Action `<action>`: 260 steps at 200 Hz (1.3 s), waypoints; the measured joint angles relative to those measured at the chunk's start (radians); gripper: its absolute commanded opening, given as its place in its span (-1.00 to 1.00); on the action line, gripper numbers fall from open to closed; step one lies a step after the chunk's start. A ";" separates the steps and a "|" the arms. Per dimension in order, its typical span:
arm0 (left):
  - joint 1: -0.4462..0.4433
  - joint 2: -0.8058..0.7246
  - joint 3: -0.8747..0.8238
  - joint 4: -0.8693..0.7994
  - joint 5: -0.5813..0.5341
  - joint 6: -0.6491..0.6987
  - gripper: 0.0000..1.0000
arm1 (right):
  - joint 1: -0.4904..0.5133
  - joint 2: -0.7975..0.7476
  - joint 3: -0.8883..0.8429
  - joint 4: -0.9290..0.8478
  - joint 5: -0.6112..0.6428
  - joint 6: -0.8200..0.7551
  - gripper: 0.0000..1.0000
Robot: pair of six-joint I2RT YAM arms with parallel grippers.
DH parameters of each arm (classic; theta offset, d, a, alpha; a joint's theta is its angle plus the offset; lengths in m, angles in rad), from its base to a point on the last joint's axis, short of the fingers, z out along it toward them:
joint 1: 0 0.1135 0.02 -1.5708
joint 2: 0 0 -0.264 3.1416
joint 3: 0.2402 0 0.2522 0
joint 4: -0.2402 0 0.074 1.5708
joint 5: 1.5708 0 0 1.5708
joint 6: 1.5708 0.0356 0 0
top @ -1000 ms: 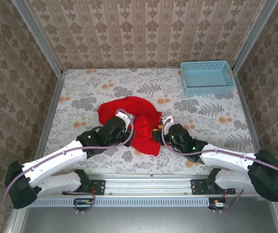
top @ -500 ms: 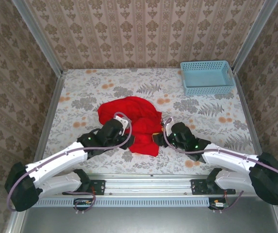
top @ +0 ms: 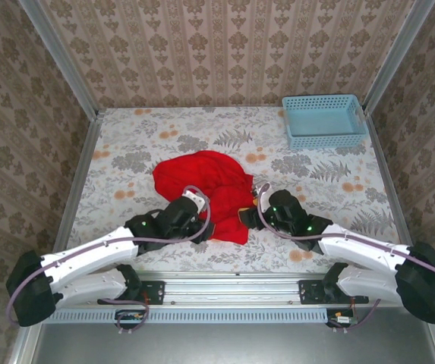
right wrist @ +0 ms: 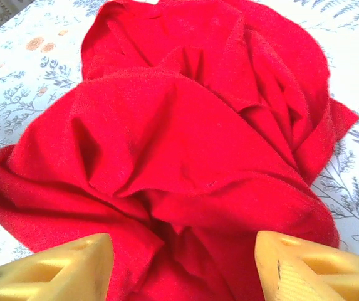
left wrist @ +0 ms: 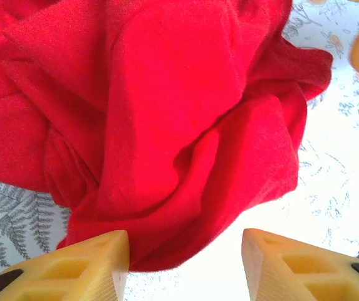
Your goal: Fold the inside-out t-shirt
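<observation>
The inside-out t-shirt (top: pixel 206 186) lies crumpled in a red heap in the middle of the table, with no print showing. My left gripper (top: pixel 203 221) sits low at the heap's near left edge. In the left wrist view it (left wrist: pixel 185 266) is open, and the t-shirt's (left wrist: pixel 166 125) bottom fold lies just ahead of the gap, close to the left finger (left wrist: pixel 91 266). My right gripper (top: pixel 246 216) is at the heap's near right edge. It (right wrist: pixel 182 269) is open too, and wrinkled t-shirt cloth (right wrist: pixel 179 144) spreads under and beyond its two fingertips.
A light-blue basket (top: pixel 327 141) stands at the far right corner of the flowered tablecloth (top: pixel 126 152). Patterned walls with metal rails close in the table on three sides. Bare cloth lies left and right of the heap.
My left gripper has gone from shut to open, let the red cloth drop, and drawn back toward the near edge. The right gripper has opened a little wider.
</observation>
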 measured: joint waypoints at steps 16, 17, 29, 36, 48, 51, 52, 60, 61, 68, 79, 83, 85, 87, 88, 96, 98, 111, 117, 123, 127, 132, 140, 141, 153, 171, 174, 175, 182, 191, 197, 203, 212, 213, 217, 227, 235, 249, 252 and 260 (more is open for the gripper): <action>-0.016 -0.042 -0.030 -0.010 -0.028 -0.027 0.11 | 0.008 0.046 0.029 -0.004 -0.010 -0.007 0.30; -0.016 -0.043 -0.032 -0.010 -0.029 -0.027 0.11 | 0.009 0.051 0.032 -0.004 -0.010 -0.008 0.30; -0.020 -0.068 -0.054 -0.012 -0.048 -0.045 0.17 | 0.023 0.091 0.061 -0.010 -0.014 -0.018 0.31; -0.021 -0.076 -0.063 -0.017 -0.058 -0.053 0.20 | 0.035 0.110 0.073 -0.010 -0.014 -0.023 0.32; -0.016 -0.077 -0.070 -0.025 -0.069 -0.063 0.21 | 0.061 0.134 0.085 -0.009 -0.018 -0.032 0.32; -0.011 -0.077 -0.072 -0.025 -0.068 -0.063 0.19 | 0.071 0.139 0.085 -0.008 -0.019 -0.035 0.32; -0.010 -0.077 -0.072 -0.025 -0.067 -0.063 0.19 | 0.073 0.140 0.085 -0.007 -0.019 -0.037 0.32; 0.013 -0.077 -0.077 -0.022 -0.052 -0.063 0.10 | 0.094 0.150 0.085 -0.006 -0.020 -0.045 0.33; 0.018 -0.077 -0.078 -0.021 -0.049 -0.064 0.08 | 0.095 0.151 0.085 -0.006 -0.020 -0.046 0.33; 0.053 -0.072 -0.083 -0.008 -0.029 -0.064 0.04 | 0.117 0.160 0.085 -0.003 -0.022 -0.052 0.33; 0.112 -0.056 -0.089 0.021 0.003 -0.064 0.02 | 0.150 0.172 0.085 0.008 -0.025 -0.064 0.34; 0.128 -0.050 -0.091 0.030 0.013 -0.064 0.01 | 0.160 0.174 0.084 0.013 -0.025 -0.069 0.34; 0.137 -0.045 -0.092 0.036 0.016 -0.064 0.01 | 0.166 0.177 0.084 0.014 -0.025 -0.071 0.35; 0.145 -0.042 -0.092 0.040 0.023 -0.063 0.01 | 0.172 0.178 0.084 0.017 -0.025 -0.073 0.35; 0.147 -0.040 -0.093 0.042 0.024 -0.063 0.01 | 0.174 0.178 0.084 0.018 -0.025 -0.074 0.35; 0.165 -0.023 -0.092 0.061 0.040 -0.061 0.00 | 0.192 0.187 0.082 0.032 -0.025 -0.080 0.35; 0.168 -0.017 -0.092 0.066 0.044 -0.060 0.00 | 0.197 0.191 0.082 0.035 -0.025 -0.082 0.35; 0.179 0.012 -0.092 0.089 0.066 -0.051 -0.02 | 0.220 0.216 0.082 0.050 -0.024 -0.097 0.36; 0.183 0.026 -0.092 0.099 0.075 -0.047 -0.04 | 0.227 0.230 0.082 0.056 -0.023 -0.101 0.36; 0.188 0.037 -0.092 0.107 0.085 -0.041 -0.07 | 0.233 0.248 0.082 0.061 -0.019 -0.105 0.36; 0.193 0.047 -0.092 0.114 0.092 -0.040 -0.10 | 0.237 0.258 0.082 0.063 -0.017 -0.108 0.36; 0.201 0.058 -0.092 0.125 0.099 -0.037 -0.12 | 0.239 0.276 0.082 0.066 -0.010 -0.113 0.36; 0.213 0.072 -0.092 0.136 0.110 -0.033 -0.15 | 0.245 0.303 0.085 0.063 0.008 -0.121 0.32; 0.215 0.075 -0.092 0.139 0.112 -0.032 -0.15 | 0.245 0.306 0.086 0.062 0.009 -0.121 0.31; 0.232 0.095 -0.092 0.157 0.121 -0.029 -0.15 | 0.250 0.342 0.095 0.054 0.048 -0.127 0.28; 0.256 0.112 -0.092 0.185 0.135 -0.025 -0.15 | 0.251 0.357 0.107 0.053 0.109 -0.135 0.09; 0.260 0.113 -0.092 0.189 0.139 -0.025 -0.16 | 0.251 0.357 0.110 0.054 0.119 -0.134 0.05; 0.261 0.114 -0.092 0.191 0.139 -0.025 -0.16 | 0.251 0.357 0.111 0.054 0.122 -0.134 0.03; 0.270 0.116 -0.092 0.200 0.145 -0.025 -0.15 | 0.248 0.357 0.121 0.055 0.144 -0.136 -0.07; 0.282 0.117 -0.091 0.208 0.151 -0.024 -0.16 | 0.245 0.357 0.134 0.055 0.162 -0.148 -0.20; 0.288 0.117 -0.090 0.213 0.154 -0.023 -0.15 | 0.241 0.357 0.144 0.055 0.171 -0.148 -0.28; 0.292 0.117 -0.089 0.215 0.156 -0.021 -0.15 | 0.237 0.357 0.153 0.055 0.179 -0.147 -0.36; 0.295 0.117 -0.085 0.216 0.157 -0.017 -0.12 | 0.230 0.357 0.169 0.054 0.187 -0.151 -0.46; 0.294 0.117 -0.084 0.216 0.157 -0.017 -0.11 | 0.229 0.357 0.172 0.053 0.188 -0.146 -0.47; 0.294 0.117 -0.083 0.215 0.157 -0.016 -0.10 | 0.227 0.357 0.178 0.053 0.189 -0.149 -0.51; 0.293 0.106 -0.080 0.210 0.156 -0.011 -0.07 | 0.221 0.357 0.195 0.051 0.191 -0.146 -0.62; 0.288 0.088 -0.080 0.200 0.149 -0.008 -0.06 | 0.216 0.357 0.208 0.050 0.191 -0.145 -0.68; 0.273 0.040 -0.080 0.171 0.131 -0.004 -0.05 | 0.207 0.357 0.225 0.050 0.189 -0.145 -0.77; 0.266 0.025 -0.080 0.165 0.127 -0.003 -0.05 | 0.205 0.357 0.227 0.050 0.186 -0.145 -0.77; 0.247 -0.007 -0.080 0.150 0.109 -0.002 -0.05 | 0.199 0.357 0.232 0.050 0.181 -0.143 -0.79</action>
